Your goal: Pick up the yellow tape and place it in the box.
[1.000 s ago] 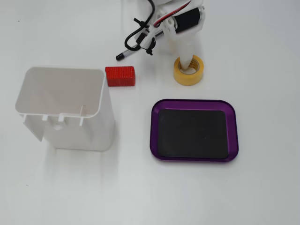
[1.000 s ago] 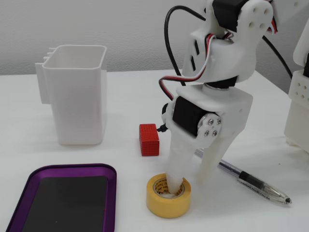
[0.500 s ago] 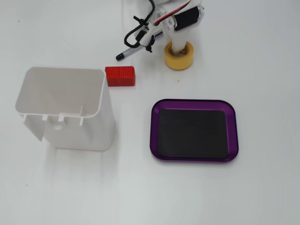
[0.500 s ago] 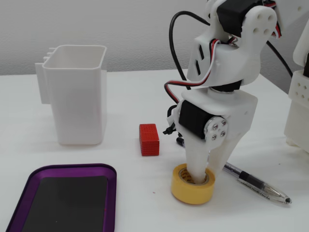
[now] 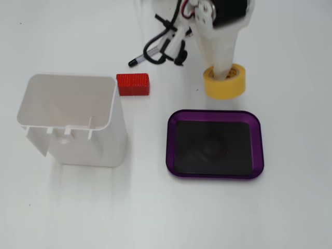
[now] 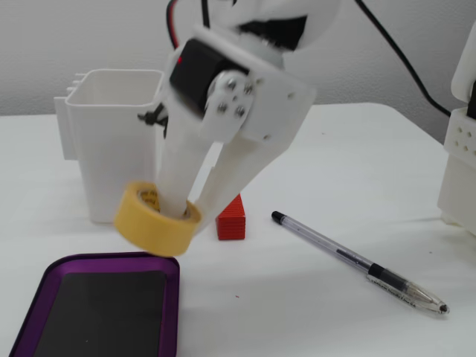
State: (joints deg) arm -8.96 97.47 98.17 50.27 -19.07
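The yellow tape is a ring held in my gripper. One white finger goes down through its hole and the other sits outside its wall. In the other fixed view the yellow tape hangs tilted and lifted off the table, just above the far edge of the box. My gripper is shut on it there. The box is a shallow purple tray with a black inside, lying in front of the tape. It also shows in the other fixed view, and nothing lies in it.
A red ribbed block lies beside a tall white container. A pen lies on the table, also seen near the arm's base. A white structure stands at the right edge.
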